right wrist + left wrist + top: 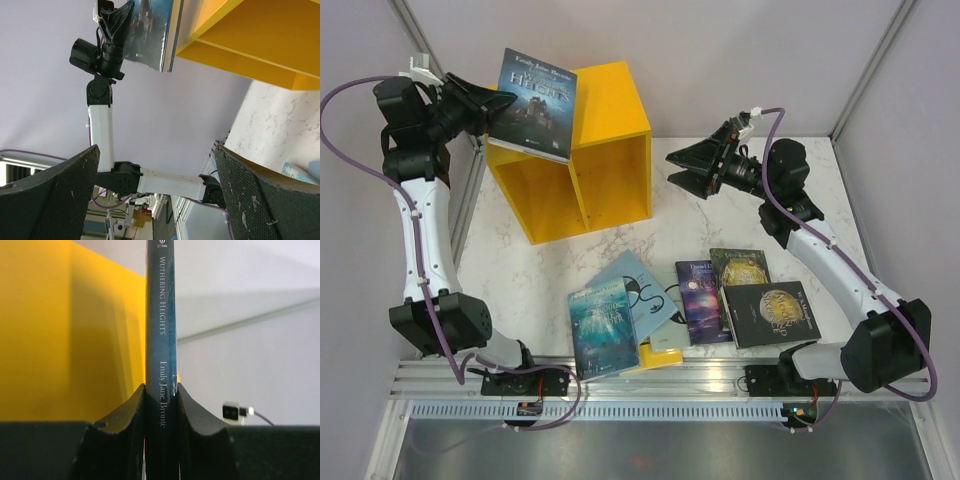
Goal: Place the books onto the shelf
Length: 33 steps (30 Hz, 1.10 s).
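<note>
The left gripper (492, 106) is clamped on a thin dark blue paperback book (537, 103) titled Wuthering Heights. Its black jaws pinch front and back cover at the spine, so the pages project straight out beyond them, probably the hold needed to lay it flat on top of the shelf. Just below and beside those jaws stands the bright yellow two-compartment wooden shelf (615, 95); the book hangs over its top, not yet set down. The right gripper (688, 170) hovers with jaws spread wide and empty, the shelf ahead of them, seemingly kept clear of the approach. The other paperbacks (603, 328) lie flat on the white marbled table (720, 210), well below both pairs of jaws.
</note>
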{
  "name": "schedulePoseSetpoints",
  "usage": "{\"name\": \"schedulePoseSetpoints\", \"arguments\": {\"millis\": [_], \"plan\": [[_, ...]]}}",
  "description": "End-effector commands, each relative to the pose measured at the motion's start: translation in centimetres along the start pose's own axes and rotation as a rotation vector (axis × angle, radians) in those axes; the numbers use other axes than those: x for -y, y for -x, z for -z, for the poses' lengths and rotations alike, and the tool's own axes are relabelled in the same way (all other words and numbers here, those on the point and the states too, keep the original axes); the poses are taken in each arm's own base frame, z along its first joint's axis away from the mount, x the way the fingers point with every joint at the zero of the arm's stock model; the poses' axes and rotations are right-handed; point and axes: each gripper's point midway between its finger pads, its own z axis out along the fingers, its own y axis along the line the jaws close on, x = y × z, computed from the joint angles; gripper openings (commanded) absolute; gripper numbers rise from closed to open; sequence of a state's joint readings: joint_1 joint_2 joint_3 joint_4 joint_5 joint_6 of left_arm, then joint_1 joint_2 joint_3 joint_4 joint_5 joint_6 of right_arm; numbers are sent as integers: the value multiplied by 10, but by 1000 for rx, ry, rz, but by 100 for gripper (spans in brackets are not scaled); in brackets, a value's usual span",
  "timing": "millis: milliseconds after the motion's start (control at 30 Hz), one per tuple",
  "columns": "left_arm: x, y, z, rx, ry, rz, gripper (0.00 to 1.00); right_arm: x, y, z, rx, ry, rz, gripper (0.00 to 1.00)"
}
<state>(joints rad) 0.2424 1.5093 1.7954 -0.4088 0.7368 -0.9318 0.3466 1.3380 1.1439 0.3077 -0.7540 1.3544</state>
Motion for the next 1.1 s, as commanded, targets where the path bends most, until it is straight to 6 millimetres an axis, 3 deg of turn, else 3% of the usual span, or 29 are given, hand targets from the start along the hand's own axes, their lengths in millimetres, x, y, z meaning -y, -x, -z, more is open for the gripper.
{"name": "schedulePoseSetpoints", "arguments": {"millis": [0,200,400,633,767,800,900,1067], "plan": [[35,43,9,165,-56,-38,2,-8,-2,3,-11,16,45,98],[-2,50,-10,175,41,11,2,3,-2,0,-15,-7,35,98],[-39,49,-11,197,174,8,2,14,-2,-2,-23,-26,29,98],[-64,44,-6,207,276,-12,7,24,-3,-3,-29,-43,21,98],[-74,42,-2,207,325,-41,40,28,-4,-3,-31,-50,16,98],[-75,43,-1,212,335,-44,59,31,-5,-3,-33,-56,13,98],[-77,45,6,231,371,-71,83,34,-6,-3,-34,-62,9,98],[-75,48,24,248,398,-90,95,37,-8,0,-35,-78,19,98]]}}
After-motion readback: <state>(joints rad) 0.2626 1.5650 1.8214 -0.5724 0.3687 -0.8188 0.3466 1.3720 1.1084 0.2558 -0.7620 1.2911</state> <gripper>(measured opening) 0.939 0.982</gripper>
